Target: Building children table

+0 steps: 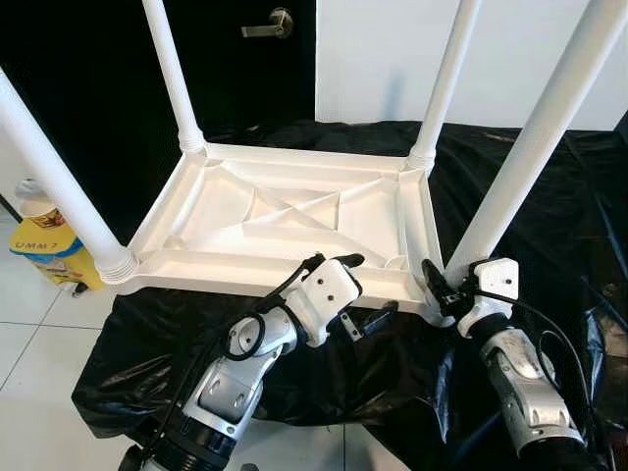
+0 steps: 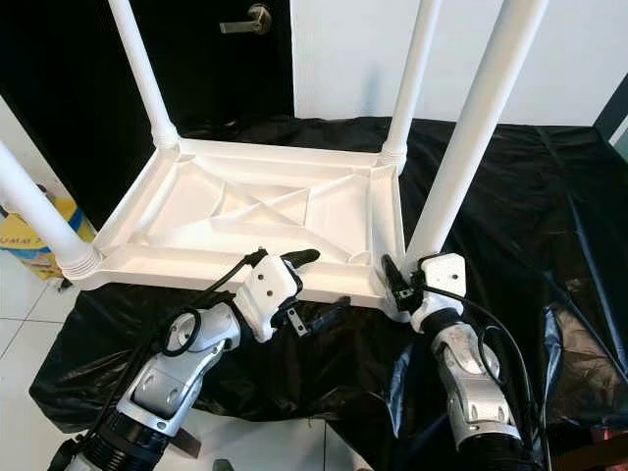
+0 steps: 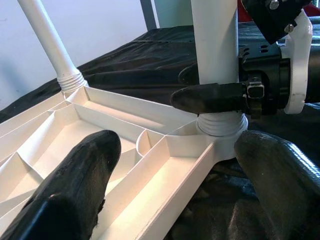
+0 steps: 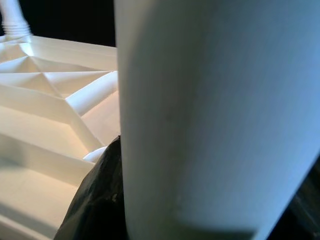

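Fitting the last leg (image 1: pixel 530 147): my right gripper (image 1: pixel 439 285) clamps its base at the upside-down tabletop (image 1: pixel 285 221) corner, left gripper (image 1: pixel 361 287) open straddling the rim; next I likely twist it tight.

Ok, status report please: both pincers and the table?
Right pincer shut on near right leg at its base. Left pincer open, straddling near rim of upturned white tabletop. All four legs standing. Nothing in the way.

Place: a room in a home.
Floor: pale glossy square tiles (image 1: pixel 39 334), near left.
Far side: dark door with a metal lever handle (image 1: pixel 269 25), beside a plain white wall (image 1: pixel 392 49).
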`<state>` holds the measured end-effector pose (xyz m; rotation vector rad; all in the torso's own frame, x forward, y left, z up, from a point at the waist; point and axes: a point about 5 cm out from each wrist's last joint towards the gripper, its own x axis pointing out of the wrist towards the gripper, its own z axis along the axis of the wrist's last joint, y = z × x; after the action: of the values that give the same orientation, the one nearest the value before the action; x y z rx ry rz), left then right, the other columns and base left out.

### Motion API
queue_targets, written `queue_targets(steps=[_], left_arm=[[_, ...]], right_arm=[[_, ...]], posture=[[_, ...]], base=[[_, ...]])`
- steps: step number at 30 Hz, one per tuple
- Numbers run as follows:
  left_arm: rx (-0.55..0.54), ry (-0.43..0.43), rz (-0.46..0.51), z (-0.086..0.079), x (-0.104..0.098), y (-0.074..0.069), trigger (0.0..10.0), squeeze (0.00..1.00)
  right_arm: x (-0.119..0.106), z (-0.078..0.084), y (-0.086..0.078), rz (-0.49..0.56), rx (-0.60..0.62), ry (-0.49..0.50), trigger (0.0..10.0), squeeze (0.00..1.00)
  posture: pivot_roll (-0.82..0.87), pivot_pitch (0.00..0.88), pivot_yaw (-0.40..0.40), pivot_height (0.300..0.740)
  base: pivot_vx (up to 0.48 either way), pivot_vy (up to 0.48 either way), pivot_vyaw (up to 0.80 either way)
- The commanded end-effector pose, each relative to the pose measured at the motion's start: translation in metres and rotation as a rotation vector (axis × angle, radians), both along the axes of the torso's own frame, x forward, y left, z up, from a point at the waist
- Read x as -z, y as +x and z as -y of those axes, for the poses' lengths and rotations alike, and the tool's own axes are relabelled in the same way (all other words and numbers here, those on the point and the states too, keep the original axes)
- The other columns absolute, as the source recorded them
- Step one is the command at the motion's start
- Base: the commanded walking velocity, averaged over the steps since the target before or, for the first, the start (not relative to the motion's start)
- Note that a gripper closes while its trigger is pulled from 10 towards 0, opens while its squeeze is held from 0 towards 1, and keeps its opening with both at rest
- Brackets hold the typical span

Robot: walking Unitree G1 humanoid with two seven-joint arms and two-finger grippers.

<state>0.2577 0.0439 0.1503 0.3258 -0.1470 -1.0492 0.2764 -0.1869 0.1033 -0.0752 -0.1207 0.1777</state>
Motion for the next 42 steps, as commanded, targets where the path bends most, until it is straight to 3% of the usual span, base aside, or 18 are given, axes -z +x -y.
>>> queue_targets(steps=[1, 17, 42], left_arm=[[-0.043, -0.005, 0.014, -0.002, 0.001, 0.0, 10.0, 0.0], [-0.038, -0.015, 0.015, 0.001, 0.001, -0.002, 10.0, 0.0], [-0.04, -0.02, 0.025, 0.001, 0.0, -0.002, 10.0, 0.0]], right_arm=[[0.018, 0.007, -0.007, -0.092, 0.062, -0.031, 10.0, 0.0], [0.023, -0.015, -0.013, -0.112, 0.316, 0.077, 10.0, 0.0], [0.016, -0.024, -0.011, -0.088, 0.334, 0.093, 10.0, 0.0]], posture=[[-0.03, 0.039, -0.029, 0.74], [-0.03, 0.04, -0.035, 0.74], [-0.03, 0.035, -0.037, 0.74]], base=[[0.0, 0.0, 0.0], [0.0, 0.0, 0.0], [0.0, 0.0, 0.0]])
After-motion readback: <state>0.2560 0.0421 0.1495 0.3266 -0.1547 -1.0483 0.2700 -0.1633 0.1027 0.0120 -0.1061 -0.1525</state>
